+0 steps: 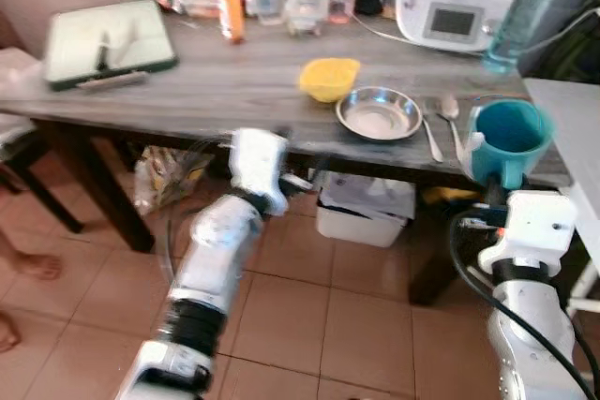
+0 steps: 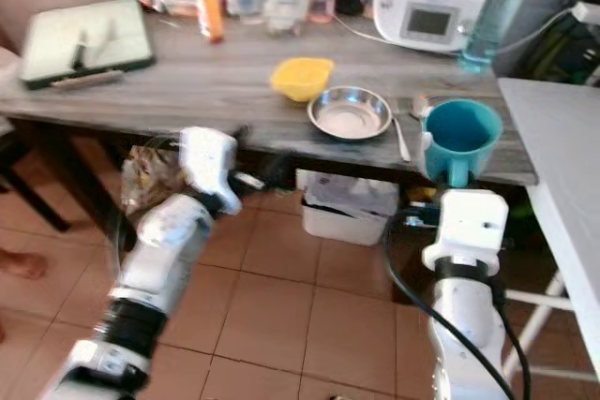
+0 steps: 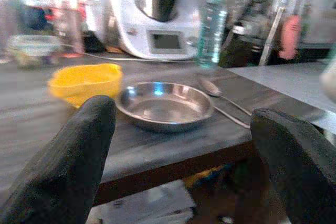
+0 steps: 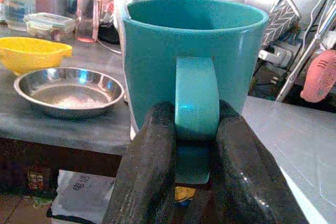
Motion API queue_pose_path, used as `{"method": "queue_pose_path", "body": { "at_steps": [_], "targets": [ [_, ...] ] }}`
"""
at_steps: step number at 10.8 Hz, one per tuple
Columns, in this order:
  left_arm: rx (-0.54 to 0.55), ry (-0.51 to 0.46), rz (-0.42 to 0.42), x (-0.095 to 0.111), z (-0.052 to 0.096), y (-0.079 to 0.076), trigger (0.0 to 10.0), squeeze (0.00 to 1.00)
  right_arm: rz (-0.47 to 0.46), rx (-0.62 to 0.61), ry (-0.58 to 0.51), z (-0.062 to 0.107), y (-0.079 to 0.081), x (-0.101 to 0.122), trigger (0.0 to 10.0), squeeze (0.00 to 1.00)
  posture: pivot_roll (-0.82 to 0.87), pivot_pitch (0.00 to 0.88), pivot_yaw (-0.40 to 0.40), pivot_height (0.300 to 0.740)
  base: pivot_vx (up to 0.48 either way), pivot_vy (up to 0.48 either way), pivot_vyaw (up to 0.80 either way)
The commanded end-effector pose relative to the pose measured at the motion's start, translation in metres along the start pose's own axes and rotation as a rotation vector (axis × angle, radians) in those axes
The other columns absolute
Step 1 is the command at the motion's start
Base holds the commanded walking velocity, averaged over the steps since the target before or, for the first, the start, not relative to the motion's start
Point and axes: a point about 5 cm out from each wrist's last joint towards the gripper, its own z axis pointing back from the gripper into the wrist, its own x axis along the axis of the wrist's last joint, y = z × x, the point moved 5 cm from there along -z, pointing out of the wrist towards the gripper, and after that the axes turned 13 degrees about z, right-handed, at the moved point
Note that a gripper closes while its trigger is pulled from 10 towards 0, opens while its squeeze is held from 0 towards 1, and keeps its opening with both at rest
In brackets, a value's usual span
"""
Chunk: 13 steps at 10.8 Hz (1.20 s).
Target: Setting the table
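Head view: the right gripper (image 1: 503,173) held the teal mug (image 1: 507,138) upright at the wooden table's (image 1: 216,81) front edge, at 3 o'clock from the steel plate (image 1: 379,112). A fork and a spoon lay between plate and mug; the yellow bowl (image 1: 329,78) sat at the plate's 10 o'clock.

Left wrist view: the left gripper (image 3: 181,158) was spread wide, holding nothing, facing the plate.

Right wrist view: both fingers (image 4: 144,177) were clamped on the mug's handle (image 4: 194,98)
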Motion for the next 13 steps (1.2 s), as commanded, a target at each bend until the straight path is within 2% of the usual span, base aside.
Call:
{"method": "queue_pose_path", "body": {
  "at_steps": [1, 5, 13],
  "targets": [
    [0.0, -0.004, -0.003, 0.0029, 0.0024, 0.0017, 10.0, 0.0, 0.005, -0.01, -0.026, -0.0013, -0.0033, 0.0064, 10.0, 0.0, 0.08, 0.1, -0.012, 0.74, 0.0, 0.0, 0.0],
    [-0.039, -0.004, 0.005, 0.0025, 0.0022, -0.0046, 10.0, 0.0, 0.01, -0.009, -0.028, -0.0017, -0.004, 0.0071, 10.0, 0.0, 0.08, 0.098, -0.013, 0.74, 0.067, 0.0, -0.11],
    [-0.054, 0.002, 0.004, 0.0011, 0.0019, -0.0083, 10.0, 0.0, 0.012, -0.01, -0.027, -0.0009, -0.0049, 0.0069, 10.0, 0.0, 0.08, 0.099, -0.011, 0.74, 0.349, 0.0, -0.65]
  ]
}}
